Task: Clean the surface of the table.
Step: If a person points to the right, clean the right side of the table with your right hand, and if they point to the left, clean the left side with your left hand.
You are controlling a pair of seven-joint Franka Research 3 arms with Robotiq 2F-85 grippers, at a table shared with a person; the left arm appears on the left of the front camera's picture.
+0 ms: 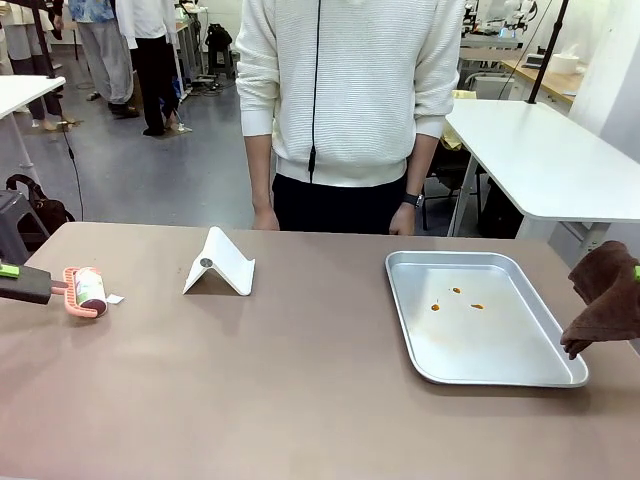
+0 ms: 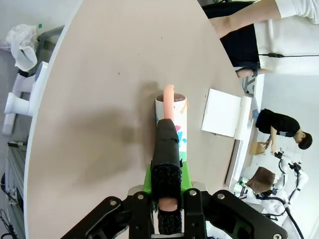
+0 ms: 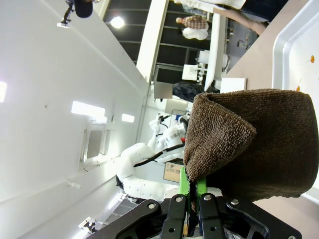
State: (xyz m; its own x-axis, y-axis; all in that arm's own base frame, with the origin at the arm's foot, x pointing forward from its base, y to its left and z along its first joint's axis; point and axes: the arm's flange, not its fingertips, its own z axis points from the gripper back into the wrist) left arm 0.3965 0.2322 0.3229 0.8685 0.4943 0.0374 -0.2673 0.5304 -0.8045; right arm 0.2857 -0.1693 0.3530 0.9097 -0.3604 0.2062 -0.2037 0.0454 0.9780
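While L gripper [image 2: 166, 196] pinches pink lint roller [image 1: 90, 288], R gripper [image 3: 194, 191] brown terry cloth [image 1: 608, 298] by silver tray [image 1: 500, 380], cleaning's pending. Next, prob.: roller onto tan table [image 1: 300, 400].

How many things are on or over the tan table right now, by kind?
Cleaning tools, lint roller and brown cloth: 2
White folded stand: 1
Metal tray: 1
Total on or over the table: 4

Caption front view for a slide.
Left gripper holds lint roller at the table's left side; right gripper holds brown cloth beside the metal tray.
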